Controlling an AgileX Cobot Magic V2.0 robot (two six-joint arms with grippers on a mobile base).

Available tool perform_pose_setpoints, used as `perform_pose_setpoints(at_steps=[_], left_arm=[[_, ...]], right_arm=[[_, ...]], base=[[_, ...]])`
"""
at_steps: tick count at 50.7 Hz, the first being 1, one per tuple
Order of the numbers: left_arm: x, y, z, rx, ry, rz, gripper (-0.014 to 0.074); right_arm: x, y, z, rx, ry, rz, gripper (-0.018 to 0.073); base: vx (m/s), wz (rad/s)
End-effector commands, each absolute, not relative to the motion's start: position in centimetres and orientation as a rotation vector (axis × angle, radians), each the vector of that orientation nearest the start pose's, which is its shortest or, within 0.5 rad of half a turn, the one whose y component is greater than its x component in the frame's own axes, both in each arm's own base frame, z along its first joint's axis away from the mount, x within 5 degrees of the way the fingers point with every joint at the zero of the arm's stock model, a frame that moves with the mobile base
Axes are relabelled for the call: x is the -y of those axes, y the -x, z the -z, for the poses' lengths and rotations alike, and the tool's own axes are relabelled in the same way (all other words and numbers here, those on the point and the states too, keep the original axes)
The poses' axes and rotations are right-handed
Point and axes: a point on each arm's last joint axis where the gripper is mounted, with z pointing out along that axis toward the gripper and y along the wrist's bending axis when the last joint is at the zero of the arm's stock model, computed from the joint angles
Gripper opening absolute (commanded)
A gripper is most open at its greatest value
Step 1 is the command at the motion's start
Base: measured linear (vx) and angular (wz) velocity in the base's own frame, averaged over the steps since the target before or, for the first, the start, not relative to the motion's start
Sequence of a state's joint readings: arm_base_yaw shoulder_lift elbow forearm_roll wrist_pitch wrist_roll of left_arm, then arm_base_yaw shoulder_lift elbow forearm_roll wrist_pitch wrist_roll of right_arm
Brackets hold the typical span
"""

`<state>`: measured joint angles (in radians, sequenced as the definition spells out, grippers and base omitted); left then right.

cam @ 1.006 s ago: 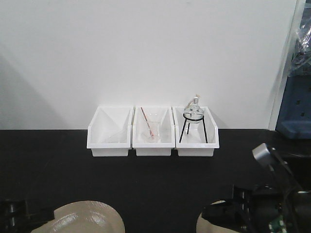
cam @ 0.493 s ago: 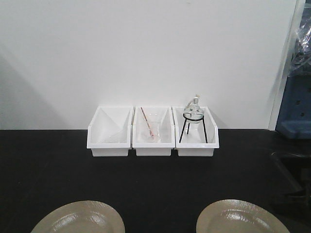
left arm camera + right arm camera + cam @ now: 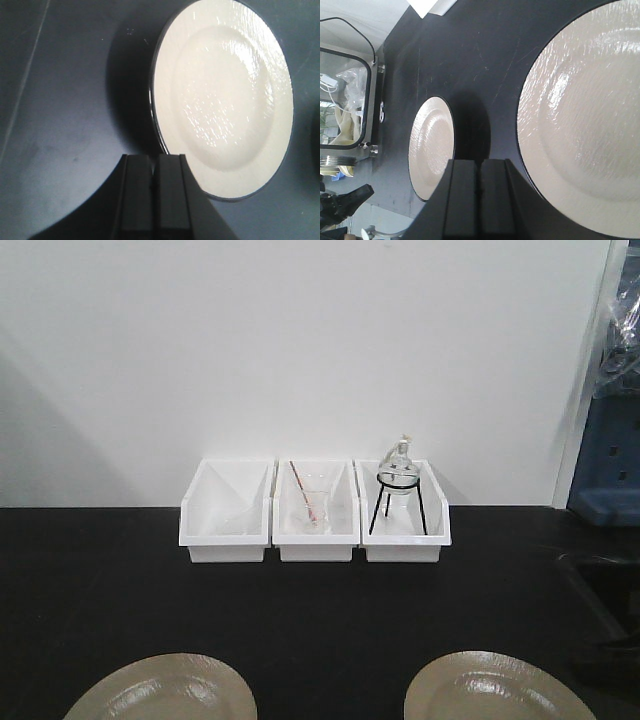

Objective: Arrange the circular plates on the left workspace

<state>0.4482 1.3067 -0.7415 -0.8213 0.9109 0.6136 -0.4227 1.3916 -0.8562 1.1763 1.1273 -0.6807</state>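
Two round beige plates lie flat on the black bench top [image 3: 320, 610], one at the front left [image 3: 165, 692] and one at the front right [image 3: 487, 690], well apart. Only my right gripper shows in the front view. In the left wrist view my left gripper [image 3: 154, 160] is shut and empty, hovering just off the near rim of a plate [image 3: 225, 100]. In the right wrist view my right gripper [image 3: 480, 164] is also shut and empty. It sits between a large near plate [image 3: 585, 125] and a farther plate [image 3: 432, 147], touching neither.
Three white bins [image 3: 315, 512] stand in a row against the back wall. The middle one holds glassware with a red rod, the right one a flask on a black tripod [image 3: 398, 490]. A recessed sink [image 3: 600, 610] lies at the right edge.
One second ago both arms reached over the plates at the bottom of the front view. The left has pulled back out of that view and the right to its lower right edge, leaving both plates uncovered. The plates have not moved.
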Motion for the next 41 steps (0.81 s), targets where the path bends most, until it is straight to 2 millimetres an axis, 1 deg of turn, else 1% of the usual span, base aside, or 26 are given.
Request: perform_pose_setpoints(at_steps=[1,3,6,13,15,19,26,30,34,35,39,41], left_arm=[[-4.8,-23.6,-25.1,-2.442,0.357,0.761,0.0117],[-4.8,-23.9,-24.8,-2.427,0.354,0.803,0.0152],[-4.8,-24.6,-24.1,-2.413,0.343,0.857,0.0232],[-5.0,-25.8,-22.7,-2.393,0.348,0.936,0.0381],[-4.9,-26.2,-22.1,-2.394,0.362,0.959,0.0414],[-4.6,-26.9,-21.0,-2.41,0.376,0.984,0.045],[-3.7,-28.0,-18.5,-2.476,0.346,0.971,0.0458],[-3.2,-28.6,-17.5,-2.498,0.345,0.969,0.0456],[-2.4,-29.2,-16.6,-2.486,0.367,1.015,0.0457],[-1.4,-30.0,-15.7,-2.456,0.367,1.067,0.0449],[-0.7,-30.4,-15.1,-2.444,0.384,1.105,0.0428],[-0.5,-30.5,-14.9,-2.437,0.392,1.118,0.0395]], right_arm=[[3.0,-25.4,-29.2,-2.233,-0.316,-1.191,-0.0001],[3.0,-25.4,-29.2,-2.233,-0.316,-1.191,-0.0001],[3.0,-25.4,-29.2,-2.233,-0.316,-1.191,-0.0001],[3.0,-25.4,-29.2,-2.234,-0.316,-1.191,-0.0001],[3.0,-25.4,-29.2,-2.234,-0.316,-1.191,-0.0001],[3.0,-25.4,-29.2,-2.234,-0.316,-1.191,-0.0001],[3.0,-25.4,-29.2,-2.233,-0.306,-1.186,-0.0001],[3.0,-25.4,-29.2,-2.232,-0.292,-1.18,-0.0001],[3.0,-25.5,-29.2,-2.23,-0.292,-1.174,-0.0001],[3.0,-25.5,-29.2,-2.229,-0.293,-1.171,-0.0001],[3.0,-25.5,-29.2,-2.229,-0.291,-1.17,-0.0001],[3.0,-25.5,-29.2,-2.229,-0.291,-1.17,-0.0001]], base=[[0.0,0.0],[0.0,0.0],[0.0,0.0],[0.0,0.0],[0.0,0.0],[0.0,0.0],[0.0,0.0],[0.0,0.0],[0.0,0.0],[0.0,0.0],[0.0,0.0],[0.0,0.0]])
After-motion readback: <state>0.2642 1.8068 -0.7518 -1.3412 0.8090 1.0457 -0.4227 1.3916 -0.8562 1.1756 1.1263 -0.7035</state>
